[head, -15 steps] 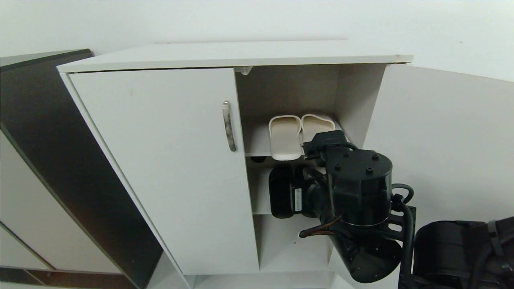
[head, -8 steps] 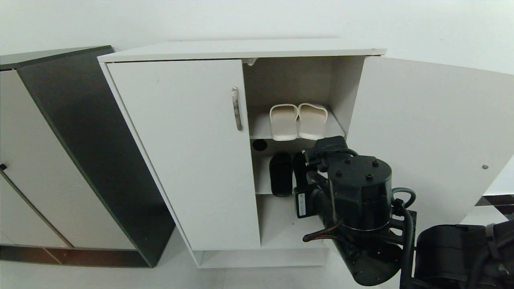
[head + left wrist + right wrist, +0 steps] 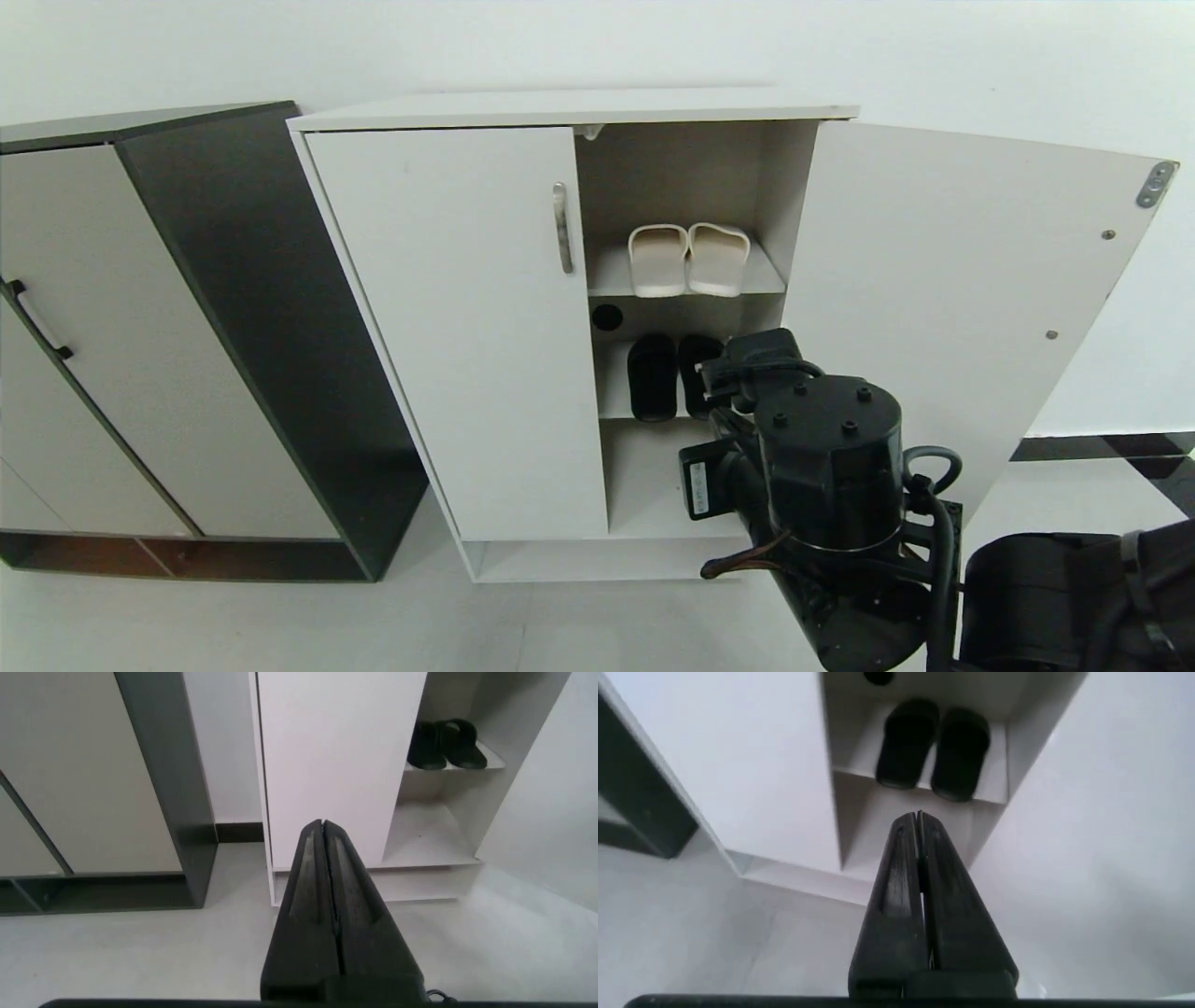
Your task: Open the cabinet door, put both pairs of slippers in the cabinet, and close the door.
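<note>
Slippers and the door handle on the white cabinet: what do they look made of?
White slippers: moulded foam or rubber, matte, one-piece look. Black slippers: likely the same, matte, no sheen. Handle: probably brushed metal, from its grey gleam. Cabinet: likely laminated board, smooth flat white.

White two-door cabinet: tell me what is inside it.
A cream pair of rubber slippers sits on the upper shelf, a black pair on the shelf below. The closed left door hides the left half; the right arm covers part of the bottom section.
</note>
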Robot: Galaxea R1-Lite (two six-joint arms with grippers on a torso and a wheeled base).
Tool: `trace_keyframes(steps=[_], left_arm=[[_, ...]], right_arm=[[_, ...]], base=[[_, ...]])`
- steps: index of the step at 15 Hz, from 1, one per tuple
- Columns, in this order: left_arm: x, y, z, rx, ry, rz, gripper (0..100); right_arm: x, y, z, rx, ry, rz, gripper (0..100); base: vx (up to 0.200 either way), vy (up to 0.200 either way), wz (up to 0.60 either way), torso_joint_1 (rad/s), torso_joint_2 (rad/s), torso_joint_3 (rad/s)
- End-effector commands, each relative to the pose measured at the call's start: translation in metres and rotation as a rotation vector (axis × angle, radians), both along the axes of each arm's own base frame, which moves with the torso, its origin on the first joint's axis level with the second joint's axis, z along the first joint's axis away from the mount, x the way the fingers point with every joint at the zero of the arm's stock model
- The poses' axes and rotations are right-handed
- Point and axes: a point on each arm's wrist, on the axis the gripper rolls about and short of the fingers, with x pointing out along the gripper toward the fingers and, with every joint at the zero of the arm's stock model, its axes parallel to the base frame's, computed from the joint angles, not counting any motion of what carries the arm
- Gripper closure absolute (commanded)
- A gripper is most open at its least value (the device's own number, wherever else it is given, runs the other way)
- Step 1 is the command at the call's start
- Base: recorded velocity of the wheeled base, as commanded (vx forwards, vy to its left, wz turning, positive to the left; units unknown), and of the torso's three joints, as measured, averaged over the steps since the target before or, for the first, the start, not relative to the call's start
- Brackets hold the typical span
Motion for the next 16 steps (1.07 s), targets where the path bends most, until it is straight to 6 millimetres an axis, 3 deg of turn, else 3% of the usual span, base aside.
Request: trace_keyframes(steps=[1,13,16], left_arm=[[0.0,0.0,0.0,0.001,0.0,0.0,100],[0.0,0.0,0.0,0.0,0.0,0.0,100],[0.0,0.0,0.0,0.0,0.0,0.0,100]], right_arm=[[0.0002,0.001,-0.003,-0.009,0.005,0.001,100],[-0.0005,0.0018,-0.0035,-0.009,0.006,0.004,100],[-0.0012,0.0018,-0.0034,-0.009,0.006,0.006,100]], base=[[0.0,0.0,0.0,0.0,0.0,0.0],[0.0,0.0,0.0,0.0,0.0,0.0],[0.0,0.0,0.0,0.01,-0.17,-0.273]])
